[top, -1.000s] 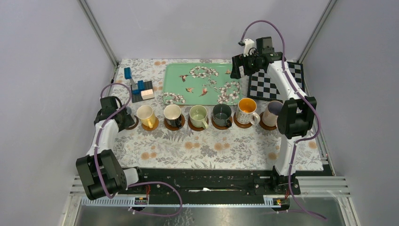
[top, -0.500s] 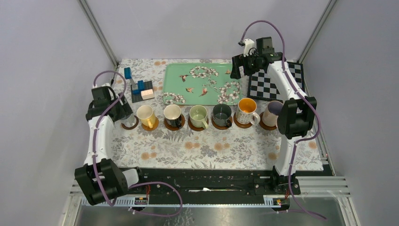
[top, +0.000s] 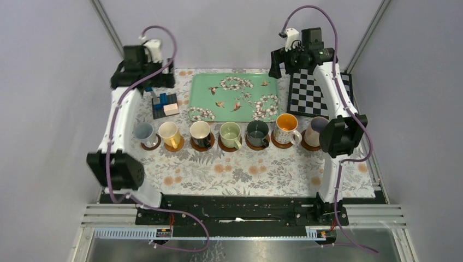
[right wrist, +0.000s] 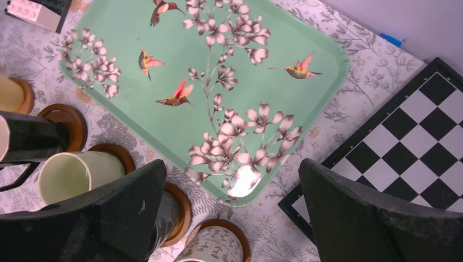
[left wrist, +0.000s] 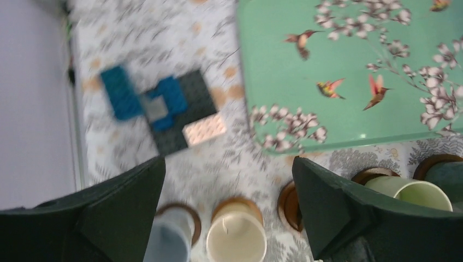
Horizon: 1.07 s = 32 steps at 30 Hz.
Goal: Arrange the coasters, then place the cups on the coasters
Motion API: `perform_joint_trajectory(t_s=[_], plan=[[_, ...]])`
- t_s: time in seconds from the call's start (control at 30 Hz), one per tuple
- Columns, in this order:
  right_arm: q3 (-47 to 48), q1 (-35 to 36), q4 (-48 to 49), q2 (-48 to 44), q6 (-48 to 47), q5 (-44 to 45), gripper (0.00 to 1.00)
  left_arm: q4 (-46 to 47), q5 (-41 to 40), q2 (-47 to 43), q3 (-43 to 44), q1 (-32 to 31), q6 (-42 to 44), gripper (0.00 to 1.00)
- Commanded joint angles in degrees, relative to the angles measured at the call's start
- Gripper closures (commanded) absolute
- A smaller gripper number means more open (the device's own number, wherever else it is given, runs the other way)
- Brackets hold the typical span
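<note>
left gripper (left wrist: 228,174): hangs high over the far left of the table, above the block toy (top: 164,103); its fingers (left wrist: 125,213) are spread wide with nothing between them.
right gripper (right wrist: 232,174): hangs high at the far right, over the tray's right end and the edge of the checkerboard (top: 308,97); its fingers (right wrist: 360,213) are spread wide and hold nothing.
coasters (top: 174,147): seven brown discs in one row running left to right across the middle of the tablecloth (top: 235,169), just near of the tray (top: 226,114), each close beside the next.
cups: seven, one upright on each coaster.
row, left to right: pale blue mug (top: 144,132), yellow mug (top: 169,132), black mug (top: 200,132) with a white inside, pale green mug (top: 230,132), dark green mug (top: 257,131), floral mug (top: 286,127) with an orange inside, pinkish mug (top: 315,129).
floral mug handle: points right, toward the pinkish mug.
pinkish mug: at the right end of the row, its right side partly covered by the right arm's elbow in the top view.
left wrist view: the pale blue and yellow mugs show between the spread fingers, on their coasters.
block toy: on the far left, just left of the tray.
</note>
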Motion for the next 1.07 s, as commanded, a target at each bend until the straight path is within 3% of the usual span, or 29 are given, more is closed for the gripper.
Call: perform_joint_trajectory(t_s=[0.0, 0.17, 0.3, 0.5, 0.73, 1.03], plan=[[6.4, -0.1, -8.3, 4.5, -2.4, 4.0, 0.02, -4.8, 0.6, 13.4, 14.1, -7.0, 7.0, 0.07], [5.4, -1.2, -7.7, 3.9, 0.2, 6.0, 0.02, -9.6, 2.4, 30.3, 30.9, -9.0, 2.9, 0.01], [4.4, -3.7, -6.9, 3.2, 2.0, 4.7, 0.02, -9.8, 2.6, 37.1, 37.0, -10.8, 1.4, 0.01], [0.1, -7.4, -3.8, 1.6, 2.7, 1.8, 0.02, -9.5, 4.1, 38.0, 33.2, -11.2, -1.1, 0.01], [-21.7, -11.0, 10.3, -10.4, 1.9, -1.9, 0.02, -7.5, 3.4, 32.8, 26.8, -10.0, -2.5, 0.01], [-28.3, -11.0, 12.5, -15.2, 0.7, -2.0, 0.02, -6.7, -0.2, 30.5, 26.1, -9.8, -2.5, 0.01]])
